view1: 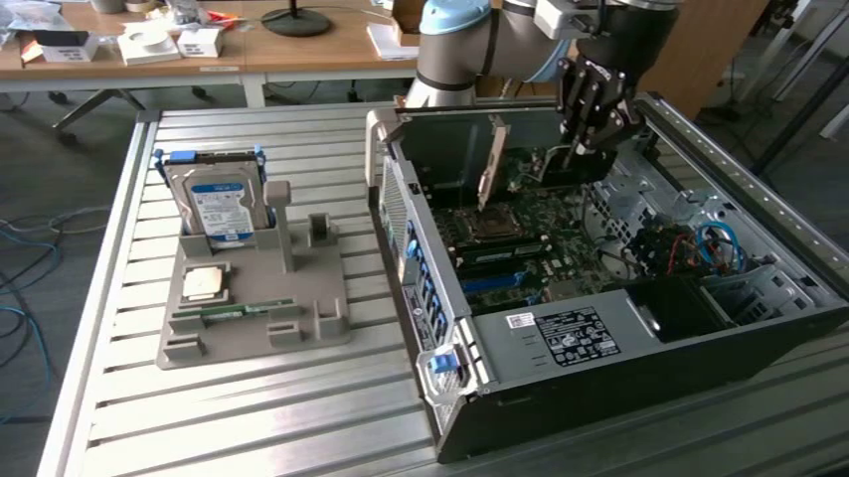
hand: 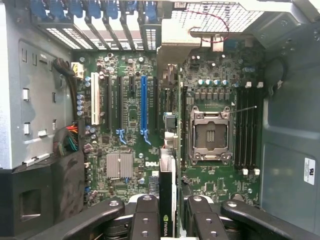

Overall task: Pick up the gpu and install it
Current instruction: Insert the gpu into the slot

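Note:
The gpu (hand: 167, 172), a thin dark card with a pale metal bracket (hand: 172, 55) at one end, is seen edge-on between my gripper's (hand: 168, 202) black fingers (hand: 145, 215), which are shut on it. The card stands on edge over the green motherboard (hand: 130, 125), between the blue slot (hand: 144, 107) and the CPU socket (hand: 210, 135). Whether it touches a slot I cannot tell. In the exterior view my gripper (view1: 584, 149) reaches down into the open computer case (view1: 597, 338), holding the gpu (view1: 544, 171) near the case's far wall.
A grey holder (view1: 312, 323) on the slatted table carries a silver hard drive (view1: 219, 204), a CPU chip (view1: 202, 283) and a memory stick (view1: 246, 313). Cables (view1: 710, 243) and a drive cage (view1: 683, 303) fill the case's near right. A wooden desk (view1: 305, 50) stands behind.

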`<state>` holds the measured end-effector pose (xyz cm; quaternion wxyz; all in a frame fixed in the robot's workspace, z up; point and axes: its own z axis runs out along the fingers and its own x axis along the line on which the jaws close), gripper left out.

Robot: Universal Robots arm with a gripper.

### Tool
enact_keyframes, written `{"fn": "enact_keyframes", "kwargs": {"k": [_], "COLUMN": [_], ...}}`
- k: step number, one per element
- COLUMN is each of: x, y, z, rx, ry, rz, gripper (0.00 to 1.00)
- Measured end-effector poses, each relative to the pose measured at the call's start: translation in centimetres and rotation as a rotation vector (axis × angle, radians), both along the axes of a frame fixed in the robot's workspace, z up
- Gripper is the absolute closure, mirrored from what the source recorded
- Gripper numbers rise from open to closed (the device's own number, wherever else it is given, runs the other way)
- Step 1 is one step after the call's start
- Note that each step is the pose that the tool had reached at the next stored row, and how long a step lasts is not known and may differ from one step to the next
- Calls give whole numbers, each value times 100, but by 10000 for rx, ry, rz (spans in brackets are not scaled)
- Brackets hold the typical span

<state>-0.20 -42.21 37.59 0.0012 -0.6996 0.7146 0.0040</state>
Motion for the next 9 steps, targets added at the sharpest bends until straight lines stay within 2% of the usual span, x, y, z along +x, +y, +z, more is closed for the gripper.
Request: {"fn": "enact_keyframes", "kwargs": {"k": [9], "x": [1], "y": [-4], "z": [-2], "rx": [0], "ry": [0], "rz": [1], "gripper": [73]}}
